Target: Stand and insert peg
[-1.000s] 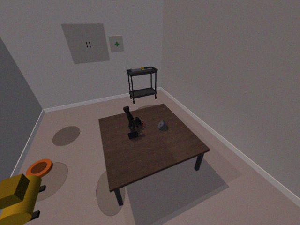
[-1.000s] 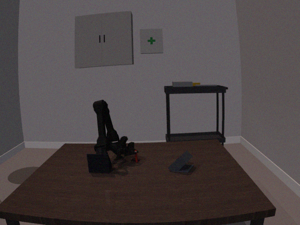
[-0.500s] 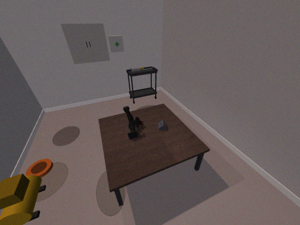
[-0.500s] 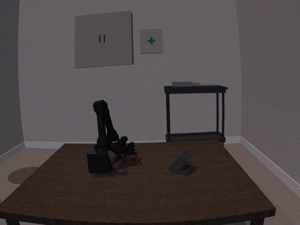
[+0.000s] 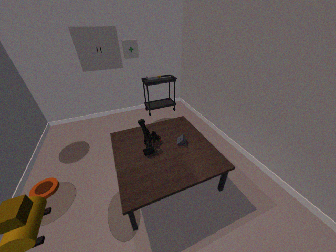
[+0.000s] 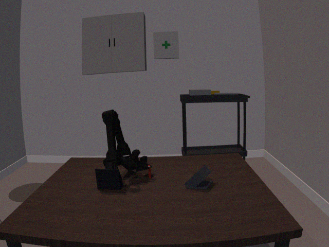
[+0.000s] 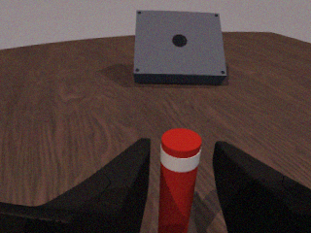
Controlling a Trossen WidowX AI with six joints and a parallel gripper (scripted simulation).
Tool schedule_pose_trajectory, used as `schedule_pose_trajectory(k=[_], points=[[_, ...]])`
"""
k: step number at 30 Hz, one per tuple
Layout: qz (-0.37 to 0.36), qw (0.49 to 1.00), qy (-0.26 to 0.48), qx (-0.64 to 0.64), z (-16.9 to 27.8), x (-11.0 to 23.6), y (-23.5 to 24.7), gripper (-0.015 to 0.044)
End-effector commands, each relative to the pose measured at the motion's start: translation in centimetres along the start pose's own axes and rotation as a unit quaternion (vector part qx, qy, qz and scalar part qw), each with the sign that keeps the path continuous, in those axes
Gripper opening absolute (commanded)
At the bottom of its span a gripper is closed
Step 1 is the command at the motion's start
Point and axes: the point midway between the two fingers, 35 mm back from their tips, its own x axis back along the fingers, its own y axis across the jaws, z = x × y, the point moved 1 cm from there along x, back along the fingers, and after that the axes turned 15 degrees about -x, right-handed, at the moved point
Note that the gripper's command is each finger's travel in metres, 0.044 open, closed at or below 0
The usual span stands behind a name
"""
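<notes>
The red peg point(image 7: 178, 214) point(image 6: 149, 171) point(image 5: 160, 139) stands upright on the wooden table point(image 7: 58, 104) point(image 6: 164, 212) point(image 5: 168, 173). Its white band is near the top and its plain end is on the table. My gripper point(image 7: 182, 150) point(image 6: 146, 168) is open, with one dark finger on each side of the peg and a small gap on both sides. The grey sloped panel point(image 7: 155, 52) point(image 6: 198, 177) point(image 5: 181, 139) stands ahead of the gripper, and its round hole point(image 7: 179, 41) faces me.
The arm's dark base point(image 6: 108, 179) point(image 5: 148, 151) sits on the table left of the peg. A black cart point(image 6: 214, 122) point(image 5: 159, 93) stands by the back wall, beyond the table.
</notes>
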Motion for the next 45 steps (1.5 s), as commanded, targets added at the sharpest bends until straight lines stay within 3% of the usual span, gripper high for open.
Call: schedule_pose_trajectory(k=[1, 12, 24, 34, 45], points=[[0.0, 1.0, 0.0, 0.001, 0.0, 0.0, 0.0, 0.013], [0.0, 1.0, 0.0, 0.001, 0.0, 0.0, 0.0, 0.013], [0.0, 1.0, 0.0, 0.001, 0.0, 0.0, 0.0, 0.044], [0.007, 1.0, 0.0, 0.0, -0.4, -0.1, 0.3, 0.044], [0.036, 0.999, 0.014, -0.005, -9.7, -0.2, 4.0, 0.044]])
